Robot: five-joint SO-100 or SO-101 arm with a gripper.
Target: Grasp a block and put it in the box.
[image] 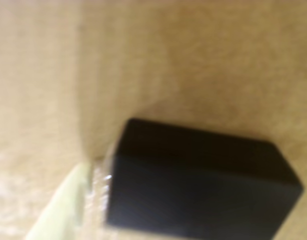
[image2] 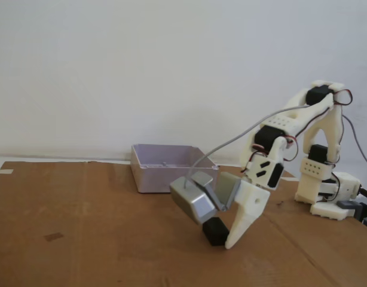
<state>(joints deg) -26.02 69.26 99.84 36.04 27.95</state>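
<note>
White wall, brown cardboard tabletop (image2: 82, 239). Gripper (image2: 222, 234) reaching down over black block (image2: 214, 231), near pale plastic box (image2: 165, 167). Fixed finger (image2: 243, 224) beside block; gripper open, block not held. Wrist view: block (image: 203, 185) at lower right of frame, blurred.

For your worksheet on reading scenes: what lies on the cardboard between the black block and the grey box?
In the fixed view, only bare brown cardboard lies between the black block and the grey box; the wrist camera housing hangs above that stretch.
</note>
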